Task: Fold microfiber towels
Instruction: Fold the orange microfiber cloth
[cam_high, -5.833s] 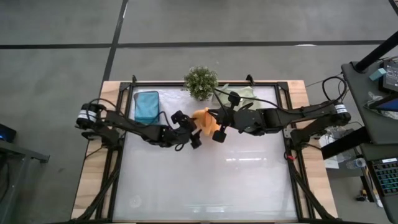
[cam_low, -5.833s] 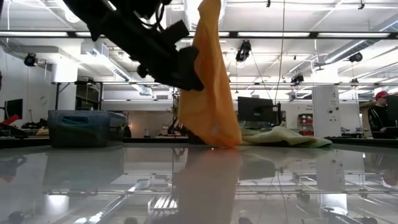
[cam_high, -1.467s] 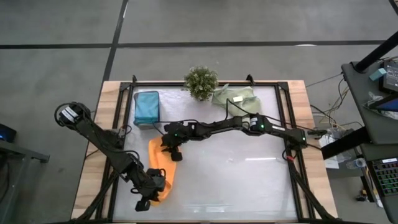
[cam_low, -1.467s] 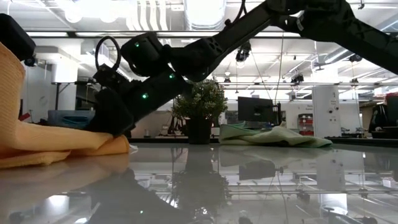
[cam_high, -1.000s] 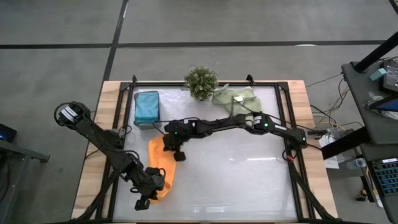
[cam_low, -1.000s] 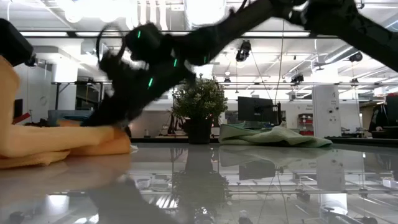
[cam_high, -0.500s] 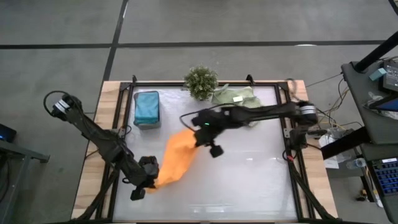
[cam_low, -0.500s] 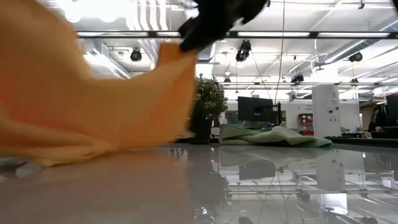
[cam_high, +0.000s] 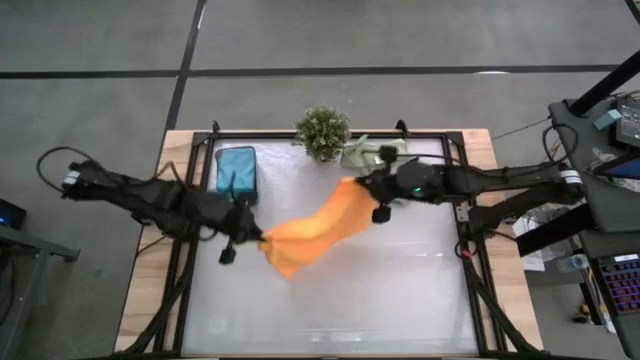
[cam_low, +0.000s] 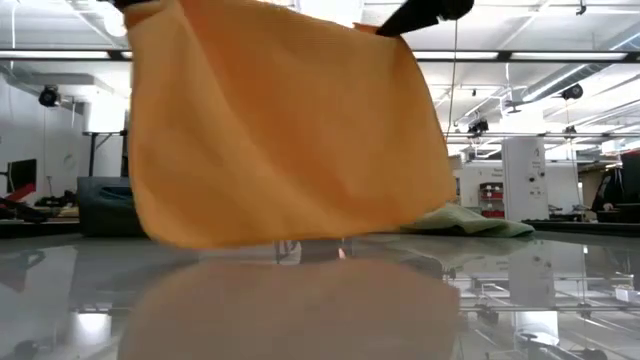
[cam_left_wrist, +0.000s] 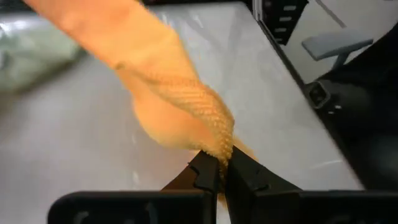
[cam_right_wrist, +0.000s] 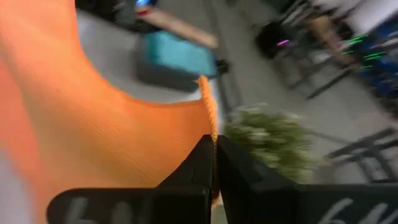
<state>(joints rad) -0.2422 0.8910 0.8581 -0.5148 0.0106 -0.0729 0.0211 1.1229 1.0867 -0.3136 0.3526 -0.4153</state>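
The orange microfiber towel (cam_high: 312, 227) hangs spread between my two grippers over the middle of the table; in the low view the orange towel (cam_low: 280, 130) is a wide sheet whose lower edge is close to the tabletop. My left gripper (cam_high: 256, 240) is shut on its left end and my right gripper (cam_high: 366, 190) on its right end. A teal bin (cam_high: 237, 170) lies at the far left. A pale green towel (cam_high: 377, 154) lies crumpled at the far edge. My left gripper pinches a bunched corner (cam_left_wrist: 217, 148) of the orange towel between its two fingers. The cloth runs away from the fingers toward my other gripper and hangs below. My right gripper pinches the towel's upper edge (cam_right_wrist: 209, 124) at the opposite corner between its two fingers. The cloth falls away below it in one broad sheet.
A small bushy plant (cam_high: 323, 131) stands at the middle of the far edge, next to the green towel. A black frame (cam_high: 466, 205) runs around the white tabletop. The near half of the table lies bare below the hanging towel.
My left gripper has risen with the orange towel, and my right gripper has sunk a little. My left gripper has gone from near the table's middle toward the left and near side; my right gripper has stayed about where it was. The towel, hanging from my right gripper before, is spread out between them.
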